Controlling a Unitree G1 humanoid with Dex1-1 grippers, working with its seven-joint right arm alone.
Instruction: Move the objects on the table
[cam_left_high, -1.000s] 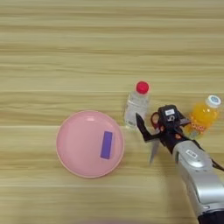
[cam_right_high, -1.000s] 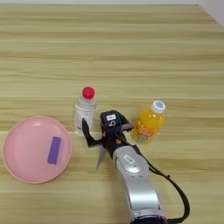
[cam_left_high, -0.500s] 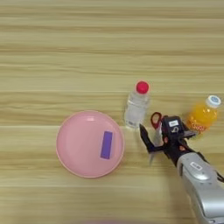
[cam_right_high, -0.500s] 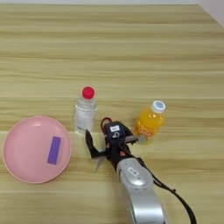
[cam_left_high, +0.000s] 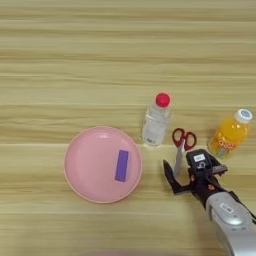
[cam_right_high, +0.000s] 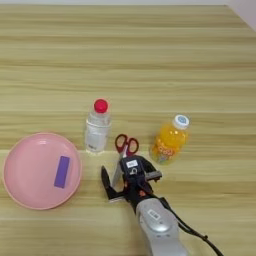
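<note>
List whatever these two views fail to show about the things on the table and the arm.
- Scissors: the blade tips, covered by the right gripper in both views.
- Orange juice bottle: its label print, too small to read.
- Silver forearm: everything past the bottom edge.

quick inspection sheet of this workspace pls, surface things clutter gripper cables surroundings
surface: light wooden table, plank grain running across
job's things: clear bottle with red cap, upright; pink plate with purple block lying in it; red-handled scissors flat on the table, right of the clear bottle
clutter: orange juice bottle, white cap, upright
grippers: right gripper open, empty, over the scissors' blade end
cables: thin black cable along the silver forearm
surroundings: pale surface beyond the table's far edge and right corner
</note>
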